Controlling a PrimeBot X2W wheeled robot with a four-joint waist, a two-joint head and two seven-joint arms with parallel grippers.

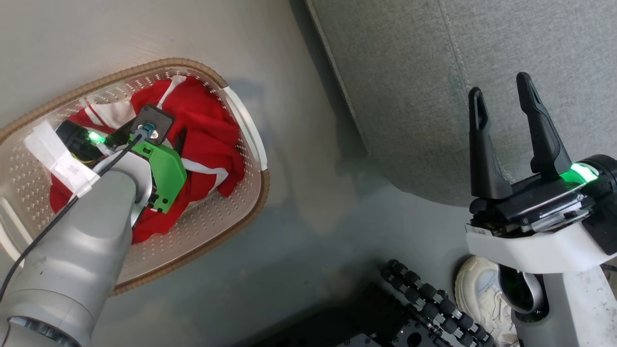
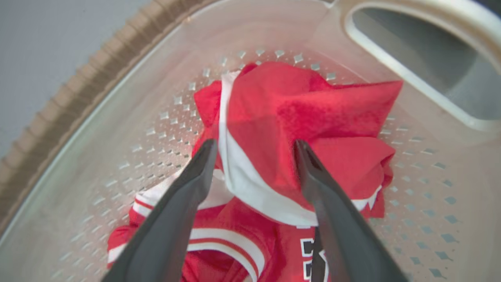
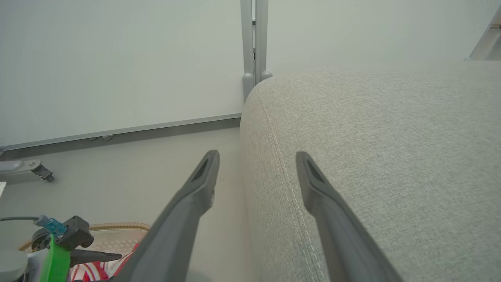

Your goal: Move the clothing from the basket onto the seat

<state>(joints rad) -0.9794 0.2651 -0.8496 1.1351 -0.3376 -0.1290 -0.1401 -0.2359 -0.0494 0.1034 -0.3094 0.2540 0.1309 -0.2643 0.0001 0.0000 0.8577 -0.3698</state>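
we hold left gripper [image 2: 255, 145] spread over clothing [image 2: 282, 113] fold in basket [image 2: 129, 129] | right gripper [image 1: 499, 86] spread, empty, near seat [image 1: 424, 67] | risk: shallow pinch lets the fold slip during lift

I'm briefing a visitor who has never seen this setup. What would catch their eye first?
The bright red clothing heaped in the white basket on the floor at the left stands out most, with the left hand reaching in, open around a fold. At the right, the right hand hangs open and empty by the edge of the big grey seat.
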